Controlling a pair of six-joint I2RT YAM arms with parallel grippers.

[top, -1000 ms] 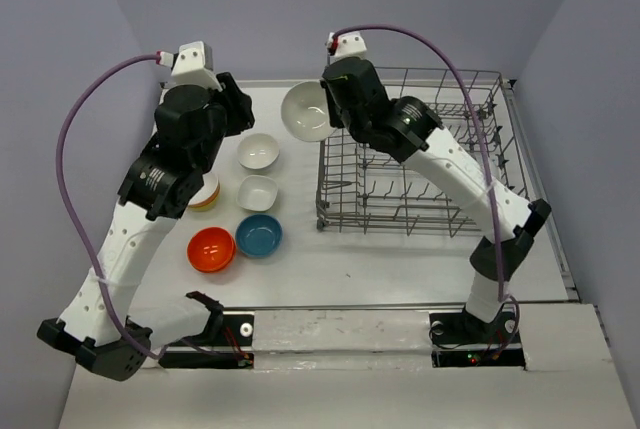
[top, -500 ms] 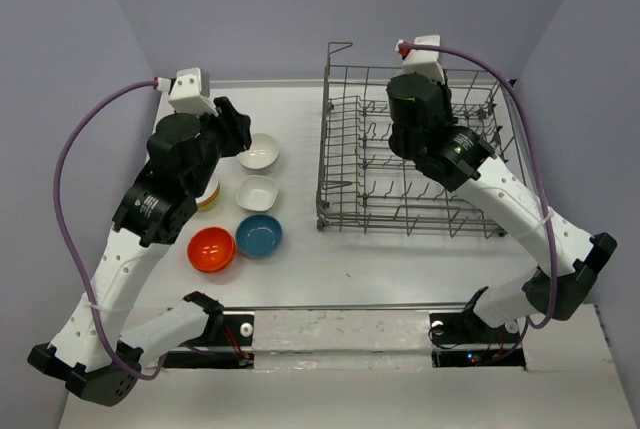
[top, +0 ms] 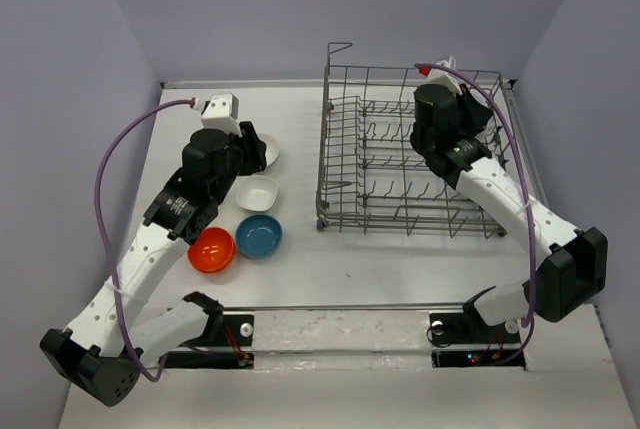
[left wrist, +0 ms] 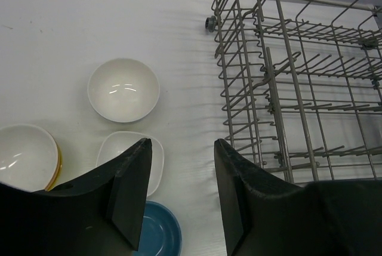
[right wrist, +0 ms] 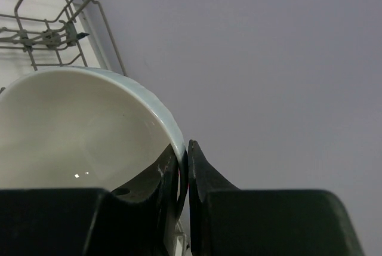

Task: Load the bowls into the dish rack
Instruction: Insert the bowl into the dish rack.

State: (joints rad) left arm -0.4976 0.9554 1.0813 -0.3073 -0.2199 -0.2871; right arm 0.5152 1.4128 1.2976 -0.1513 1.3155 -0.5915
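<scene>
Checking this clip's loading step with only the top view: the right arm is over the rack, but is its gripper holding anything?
Observer: Yes. The right wrist view shows the right gripper shut on the rim of a round white bowl.
Operator: And the left gripper's jaws?
Observer: The left gripper is open, hovering over another round white bowl.
Operator: Anything hidden under that arm?
Observer: A stacked pair of bowls, white inside yellow-orange.
</scene>
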